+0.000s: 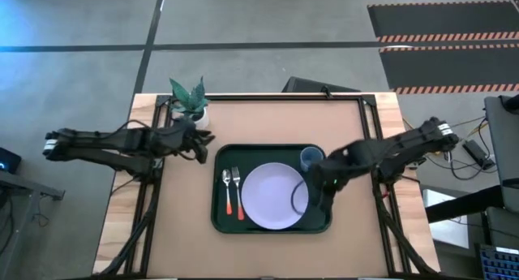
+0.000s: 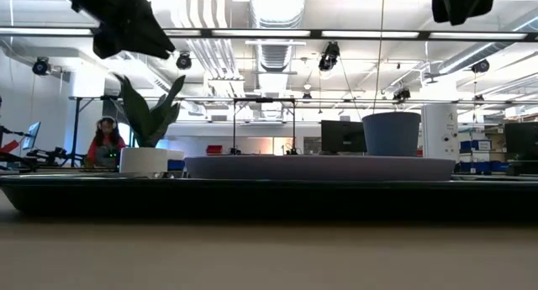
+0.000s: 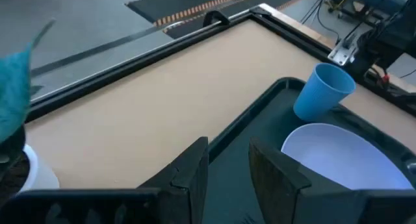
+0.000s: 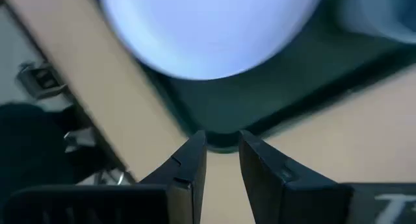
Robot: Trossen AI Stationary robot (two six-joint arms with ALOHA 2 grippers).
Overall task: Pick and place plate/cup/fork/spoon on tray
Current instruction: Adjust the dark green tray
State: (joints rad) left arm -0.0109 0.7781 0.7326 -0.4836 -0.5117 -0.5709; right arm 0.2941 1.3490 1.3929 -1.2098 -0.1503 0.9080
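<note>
The right gripper [image 4: 218, 156] is hovering, fingers nearly together and seemingly empty, just off the tray's [image 1: 217, 219] corner — plate [image 1: 274, 196] ahead, cup [image 1: 311, 157] beyond.

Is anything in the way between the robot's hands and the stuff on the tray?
Nothing visible. The plate, cup, fork and spoon already lie on the tray. The right gripper hangs over the tray's near right corner, empty, its jaws slightly apart. The left gripper waits beside the potted plant, off the tray.
</note>
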